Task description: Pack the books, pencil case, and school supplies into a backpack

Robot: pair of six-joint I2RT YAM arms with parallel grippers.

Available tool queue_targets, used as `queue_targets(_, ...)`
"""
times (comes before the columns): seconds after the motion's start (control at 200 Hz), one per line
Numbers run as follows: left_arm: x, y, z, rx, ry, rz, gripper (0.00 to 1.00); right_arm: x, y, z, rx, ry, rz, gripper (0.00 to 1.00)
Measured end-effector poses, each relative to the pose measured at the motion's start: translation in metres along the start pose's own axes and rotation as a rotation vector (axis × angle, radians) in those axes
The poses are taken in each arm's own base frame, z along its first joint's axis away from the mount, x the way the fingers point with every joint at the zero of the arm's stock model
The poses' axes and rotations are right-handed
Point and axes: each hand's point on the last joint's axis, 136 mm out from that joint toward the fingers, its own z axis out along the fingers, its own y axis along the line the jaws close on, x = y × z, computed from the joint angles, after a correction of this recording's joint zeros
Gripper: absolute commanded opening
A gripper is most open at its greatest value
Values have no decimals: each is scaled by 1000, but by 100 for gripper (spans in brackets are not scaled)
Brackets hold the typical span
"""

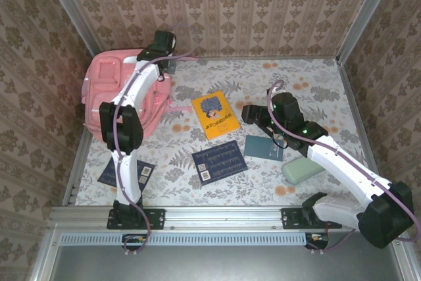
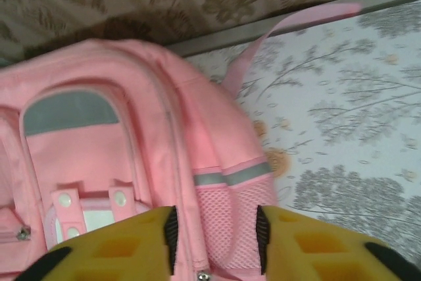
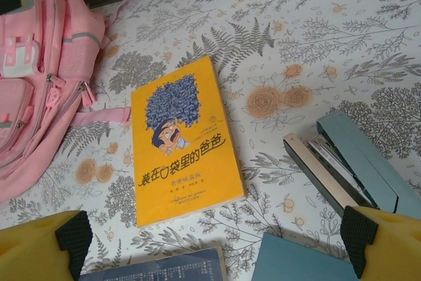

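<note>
The pink backpack lies at the back left. My left gripper hovers over its right side, open. In the left wrist view the jaws straddle the backpack's mesh side pocket without pinching it. The yellow book lies mid-table, with one navy book in front of it and another by the left arm's base. My right gripper is wide open and empty above the table between the yellow book, a teal notebook and a teal-and-brown block. The mint pencil case lies at the right.
Patterned walls close in the table on three sides, and a metal rail runs along the near edge. A pink strap trails from the backpack toward the back wall. The right arm stretches over the pencil case area.
</note>
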Motion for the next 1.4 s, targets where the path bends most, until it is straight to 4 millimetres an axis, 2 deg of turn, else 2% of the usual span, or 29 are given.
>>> queue_targets(0.2, 36, 26, 49, -20, 111, -38, 42, 1, 2, 0, -4, 3, 0, 100)
queue_targets(0.405, 48, 19, 84, -9, 155, -39, 45, 4, 0, 0, 4, 11, 0, 100)
queue_targets(0.595, 56, 20, 103, -33, 181, -40, 46, 10, -3, 4, 21, 36, -4, 99)
queue_targets(0.635, 59, 22, 106, -41, 187, -46, 43, 10, -3, 5, 24, 38, -5, 100)
queue_targets(0.68, 60, 25, 108, -54, 190, -51, 35, 11, -4, 6, 28, 42, -5, 100)
queue_targets(0.76, 62, 32, 111, -88, 197, -62, 1, 11, -4, 8, 33, 46, -6, 100)
queue_targets(0.77, 62, 33, 112, -92, 198, -63, 0, 11, -4, 9, 33, 47, -6, 100)
queue_targets(1.035, 62, 40, 111, -134, 199, -59, 0, 8, 0, 14, 34, 53, -8, 100)
queue_targets(1.155, 55, 38, 101, -131, 192, -51, 0, 9, 1, 15, 31, 56, -11, 100)
queue_targets(1.285, 40, 34, 74, -125, 172, -34, 0, 9, 2, 18, 32, 61, -11, 100)
queue_targets(1.4, 18, 19, 37, -95, 117, 8, 0, 11, 4, 21, 23, 68, -13, 100)
